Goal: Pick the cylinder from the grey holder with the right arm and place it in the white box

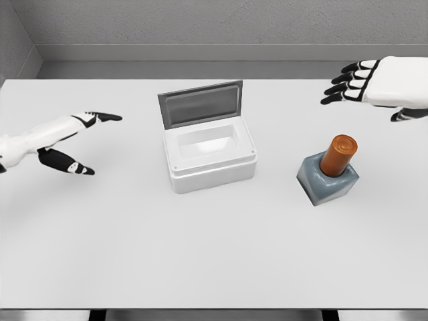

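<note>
White left hand [63, 144] sits far left over the tabletop [214, 254], fingers spread & holding nothing, thumb hanging low; looks parked, not part of this job

Mid-frame: white box [210, 154], grey lid standing up at its back edge, cavity open to the top, nothing visible inside. Well apart from both hands

Right of that: grey holder [328, 179] w/ the orange-brown cylinder [338, 155] standing in it, long axis near upright, top leaning slightly to the right/away. Not yet picked, roughly half its length shows above the holder

Far right, top: right hand [358, 81], fingers extended & slightly apart, black tips pointing left, empty. It's further back on the tabletop than the cylinder and a bit to its right, well apart from it, no contact

Key relation: cylinder lies toward the near edge & slightly left from the right hand, so my read is the hand has to come forward and down, then close around the exposed upper part from the side. Right hand is clearly the nearer one. Box is then left of the holder, a short carry across
</note>
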